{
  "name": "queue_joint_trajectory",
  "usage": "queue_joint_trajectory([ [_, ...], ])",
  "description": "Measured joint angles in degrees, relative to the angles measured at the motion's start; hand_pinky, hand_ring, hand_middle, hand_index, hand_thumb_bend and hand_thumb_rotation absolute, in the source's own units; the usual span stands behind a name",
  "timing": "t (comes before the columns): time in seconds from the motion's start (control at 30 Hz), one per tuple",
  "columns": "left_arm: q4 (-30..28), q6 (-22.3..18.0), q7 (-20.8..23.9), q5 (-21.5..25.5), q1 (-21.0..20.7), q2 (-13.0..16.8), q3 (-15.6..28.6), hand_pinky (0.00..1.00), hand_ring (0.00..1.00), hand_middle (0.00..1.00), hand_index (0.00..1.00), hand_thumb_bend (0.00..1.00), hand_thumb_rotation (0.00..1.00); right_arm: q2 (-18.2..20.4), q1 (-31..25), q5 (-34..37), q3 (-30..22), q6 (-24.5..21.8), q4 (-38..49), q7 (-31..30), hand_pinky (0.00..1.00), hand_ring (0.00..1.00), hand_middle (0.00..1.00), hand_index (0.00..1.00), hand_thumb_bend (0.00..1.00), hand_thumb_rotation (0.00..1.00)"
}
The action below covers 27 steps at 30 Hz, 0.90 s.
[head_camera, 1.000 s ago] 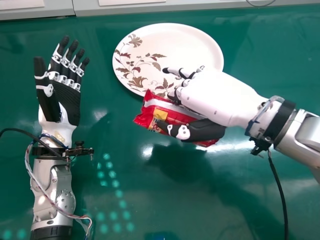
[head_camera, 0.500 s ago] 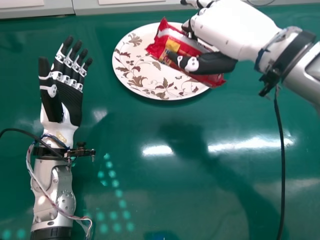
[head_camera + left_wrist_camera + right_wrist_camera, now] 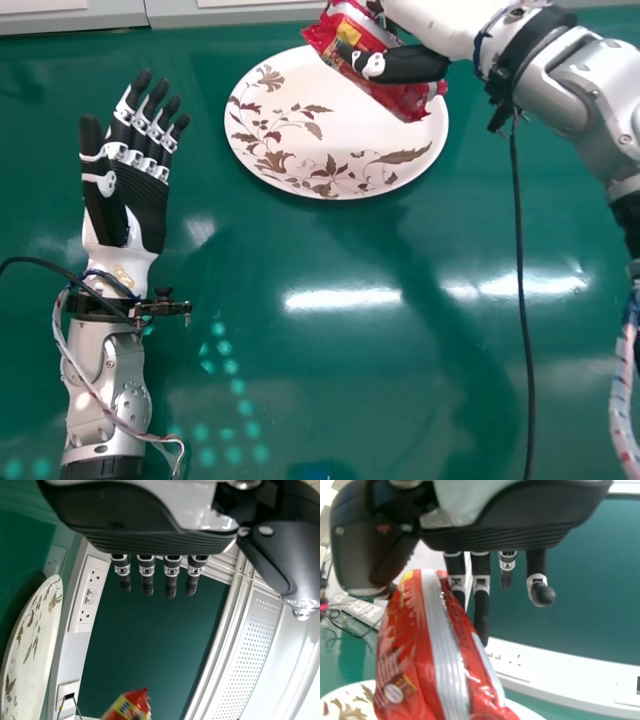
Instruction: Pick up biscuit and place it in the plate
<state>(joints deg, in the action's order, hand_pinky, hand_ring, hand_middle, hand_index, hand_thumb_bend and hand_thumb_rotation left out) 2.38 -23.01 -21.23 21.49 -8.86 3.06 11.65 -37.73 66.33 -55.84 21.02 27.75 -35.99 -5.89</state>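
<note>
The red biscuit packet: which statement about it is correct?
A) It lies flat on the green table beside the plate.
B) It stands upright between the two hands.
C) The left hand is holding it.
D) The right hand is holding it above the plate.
D: the right hand has its thumb and fingers around the red packet, which is raised over the plate.

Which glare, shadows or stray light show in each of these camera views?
Head view: white glare streaks on the glossy green table; a dim shadow below the white oval plate with brown leaves; teal light dots beside the left forearm. Left wrist view: a glint on the left hand's thumb tip. Right wrist view: shine on the red plastic packet.
</note>
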Motion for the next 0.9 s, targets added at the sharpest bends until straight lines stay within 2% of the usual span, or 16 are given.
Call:
queue_joint_trajectory([
  [0.17,-0.23,0.09,0.05,-0.03,0.07,-0.01,-0.04,1.00,1.00,1.00,1.00,1.00,0.78,2.45,3.03,-2.22,3.74,-2.11,-8.24,5.51,0.06,0.40,0.46,0.50,0.51,0.00],
  [0.4,-1.09,0.11,0.58,-0.07,0.50,-0.17,-0.25,1.00,1.00,1.00,1.00,1.00,0.78,6.84,5.28,-3.47,8.18,-6.51,-17.37,8.63,0.06,0.40,0.46,0.50,0.51,0.00],
  [0.67,-1.25,0.05,0.61,-0.06,0.63,-0.20,-0.48,1.00,1.00,1.00,1.00,1.00,0.78,10.34,7.78,-3.71,12.21,-7.55,-25.83,10.71,0.09,0.39,0.45,0.51,0.51,0.00],
  [0.9,-1.84,0.13,0.79,-0.04,1.02,-0.41,-0.66,1.00,1.00,1.00,1.00,1.00,0.76,11.74,8.29,-3.17,13.63,-7.49,-29.12,13.00,0.09,0.40,0.45,0.51,0.51,0.00],
])
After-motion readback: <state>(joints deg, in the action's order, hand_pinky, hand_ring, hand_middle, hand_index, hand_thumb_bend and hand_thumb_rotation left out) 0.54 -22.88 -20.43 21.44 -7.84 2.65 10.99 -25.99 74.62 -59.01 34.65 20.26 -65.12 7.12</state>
